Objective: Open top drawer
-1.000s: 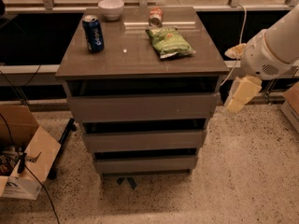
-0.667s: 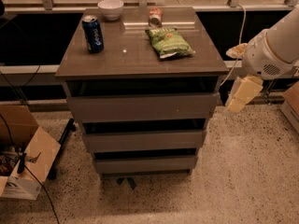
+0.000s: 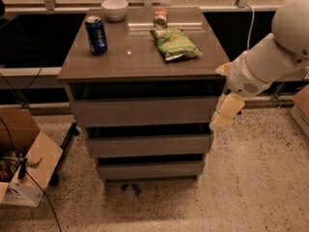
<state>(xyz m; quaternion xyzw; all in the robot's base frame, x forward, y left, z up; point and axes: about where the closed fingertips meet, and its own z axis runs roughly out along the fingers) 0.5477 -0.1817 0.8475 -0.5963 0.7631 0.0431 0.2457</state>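
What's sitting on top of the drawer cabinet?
A blue can, white bowl, green chip bag and a small container. Drawer contents are hidden. The gripper hangs at the right end of the top drawer.

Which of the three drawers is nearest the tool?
The top drawer, the widest front: the tool hangs at its right end, above the middle drawer and the bottom drawer.

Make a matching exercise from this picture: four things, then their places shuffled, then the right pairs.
1. tall blue soda can
2. small white round bowl
3. green crinkled snack bag
4. cream two-finger gripper

A. beside the right end of the wide grey top drawer
B. back left of the grey-brown cabinet top
C. right half of the cabinet top
D. left side, in front of the bowl

Pairs: 1-D, 2-B, 3-C, 4-A
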